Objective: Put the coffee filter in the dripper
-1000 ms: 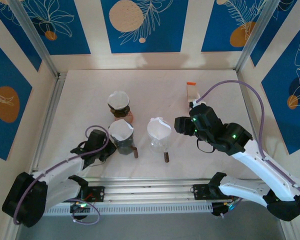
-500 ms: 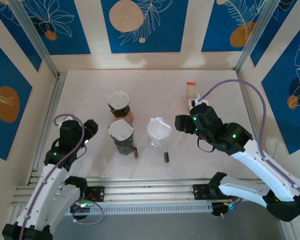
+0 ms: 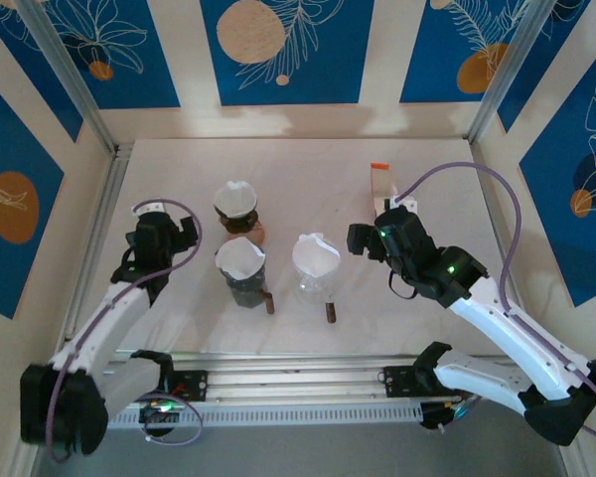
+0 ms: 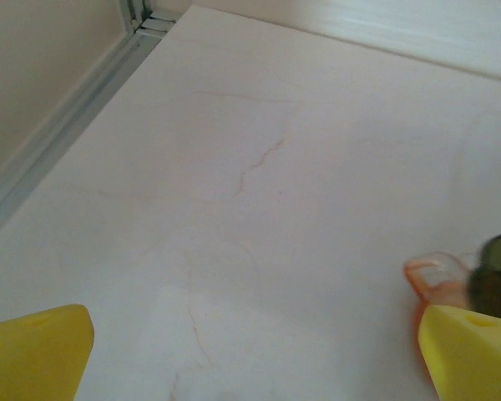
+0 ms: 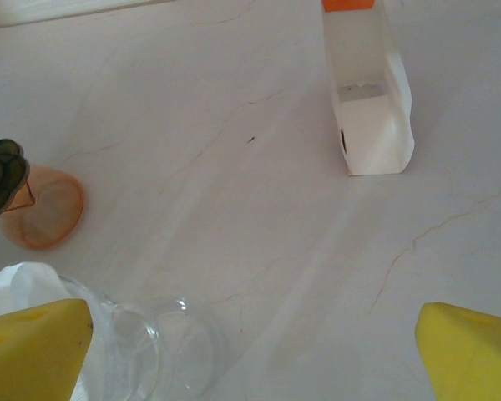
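I see a pale, faintly veined worktop (image 3: 318, 169) boxed in by cream walls (image 3: 382, 60) carrying blue panels (image 3: 313, 75) printed with leaves and orange discs, aluminium posts (image 3: 65, 70) at the back corners.

left arm (image 3: 107, 320): stretched forward from its base, wrist angled right | left gripper (image 3: 169, 235): jaws spread wide, yellow fingertips (image 4: 33, 355) at opposite sides | right arm (image 3: 502, 323): bent, reaching leftward | right gripper (image 3: 362, 241): jaws spread wide, pointing left
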